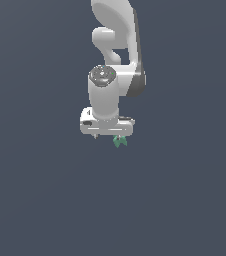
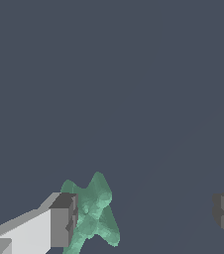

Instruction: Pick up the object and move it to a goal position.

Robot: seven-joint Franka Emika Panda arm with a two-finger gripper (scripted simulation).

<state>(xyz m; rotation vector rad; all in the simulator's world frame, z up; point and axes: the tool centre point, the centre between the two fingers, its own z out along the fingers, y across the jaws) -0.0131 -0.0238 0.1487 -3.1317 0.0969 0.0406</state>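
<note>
- Two dark finger pads (image 2: pixel 63 221) show in the wrist view, set far apart with a broad stretch of bare grey ground between them; the jaws stand wide open.
- One pad, on a pale grey finger, has the teal-green object (image 2: pixel 95 211) right against its inner face; whether they truly touch or merely overlap in the view cannot be told.
- Opposite, the other pad sits at the frame's edge, well apart from the object and touching nothing.
- Nothing is clamped between the two pads, since only one of them is anywhere near the object.
- From the exterior view, the gripper (image 1: pixel 108 135) points downward below the white arm (image 1: pixel 110 60), and its fingers are mostly hidden under the white gripper body.
- Just under that body, toward the exterior view's right, the object (image 1: pixel 119 141) peeks out as a small green shape.
- Whether the object rests on the ground or hangs off it cannot be told, because the grey surface (image 1: pixel 45 200) is flat and shows no shadow.
- Seen close in the wrist view, the object is mottled teal-green, paler in patches, with rounded lobes running side by side and fanning outward into blunt points.
- Its outline is irregular, pinched near the middle and splayed at both ends.
- It is clearly narrower than the gap between the pads.
</note>
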